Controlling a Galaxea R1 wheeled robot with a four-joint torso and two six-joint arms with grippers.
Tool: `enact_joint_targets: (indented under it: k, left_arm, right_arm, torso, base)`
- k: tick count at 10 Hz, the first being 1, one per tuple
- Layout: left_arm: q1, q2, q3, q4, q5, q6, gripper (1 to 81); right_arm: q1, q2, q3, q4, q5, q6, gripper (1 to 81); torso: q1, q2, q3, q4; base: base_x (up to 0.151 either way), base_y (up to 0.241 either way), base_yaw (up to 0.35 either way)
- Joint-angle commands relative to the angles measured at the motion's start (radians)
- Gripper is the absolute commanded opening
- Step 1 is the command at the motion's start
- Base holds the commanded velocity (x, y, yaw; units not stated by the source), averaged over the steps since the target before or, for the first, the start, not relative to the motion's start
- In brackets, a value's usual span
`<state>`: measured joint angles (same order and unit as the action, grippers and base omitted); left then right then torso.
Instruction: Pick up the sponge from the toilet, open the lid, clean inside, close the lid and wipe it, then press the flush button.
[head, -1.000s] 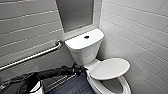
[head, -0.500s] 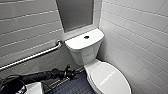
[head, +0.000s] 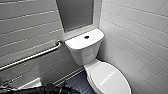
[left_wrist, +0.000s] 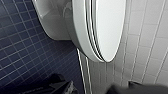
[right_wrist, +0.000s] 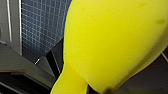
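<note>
Head camera looks down on the toilet (head: 85, 51) – left wrist sees it close.

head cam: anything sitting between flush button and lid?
No. In the head view, only the bare tank top and tank front lie between the flush button and the closed lid.

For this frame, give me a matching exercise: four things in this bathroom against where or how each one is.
Things:
1. white oval plastic lid
2. small round dark flush button
3. yellow sponge
4. metal grab bar

Places or states:
A. fixed along the grey tiled wall beside the tank
B. down, closed over the bowl
C. in the middle of the white tank top
D. seen large and close in the right wrist view

Pairs: 1-B, 2-C, 3-D, 4-A.
</note>
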<state>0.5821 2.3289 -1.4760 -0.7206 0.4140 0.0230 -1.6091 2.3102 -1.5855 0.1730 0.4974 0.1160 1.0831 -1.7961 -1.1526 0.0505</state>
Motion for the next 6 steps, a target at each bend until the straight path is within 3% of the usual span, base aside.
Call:
enact_joint_targets:
  k: [1, 4, 6]
  left_arm:
    - [0.109, -0.156, 0.181, 0.151, 0.06, 0.032, 81.1]
    - [0.366, -0.221, 0.252, 0.253, -0.115, 0.116, 81.1]
    - [0.477, -0.221, 0.224, 0.254, -0.172, 0.182, 81.1]
  right_arm:
    - [0.01, -0.052, 0.068, -0.102, -0.025, 0.008, 1.0]
    - [0.051, -0.154, 0.197, -0.101, -0.005, 0.016, 1.0]
    - [0.083, -0.22, 0.3, -0.102, 0.061, 0.037, 1.0]
  torso:
    - [0.0, 0.0, 0.0, 0.0]
    - [0.0, 0.0, 0.0, 0.0]
    - [0.0, 0.0, 0.0, 0.0]
  base:
    - [0.0, 0.0, 0.0]
    - [0.0, 0.0, 0.0]
    - [0.0, 0.0, 0.0]
